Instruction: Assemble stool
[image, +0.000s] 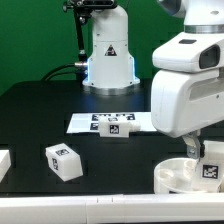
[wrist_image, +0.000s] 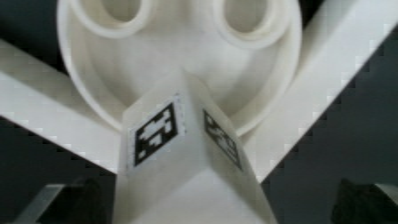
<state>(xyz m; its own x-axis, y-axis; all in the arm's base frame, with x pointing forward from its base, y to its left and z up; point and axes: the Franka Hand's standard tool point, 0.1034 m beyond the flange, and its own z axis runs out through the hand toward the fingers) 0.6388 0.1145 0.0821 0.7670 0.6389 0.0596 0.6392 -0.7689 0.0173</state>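
The white seat disc lies at the front of the exterior view's right. In the wrist view its sockets show at the far end. A tagged white stool leg stands between my fingers, its far end meeting the seat disc. My gripper straddles this leg with the dark fingertips wide apart and a gap beside the leg. It looks open. In the exterior view the gripper is over the disc, mostly hidden by the arm. Another leg lies on the exterior view's left.
The marker board lies mid-table with a small lone tagged block on it. A white part shows at the exterior view's left edge. The robot base stands behind. The table's front edge is near the disc.
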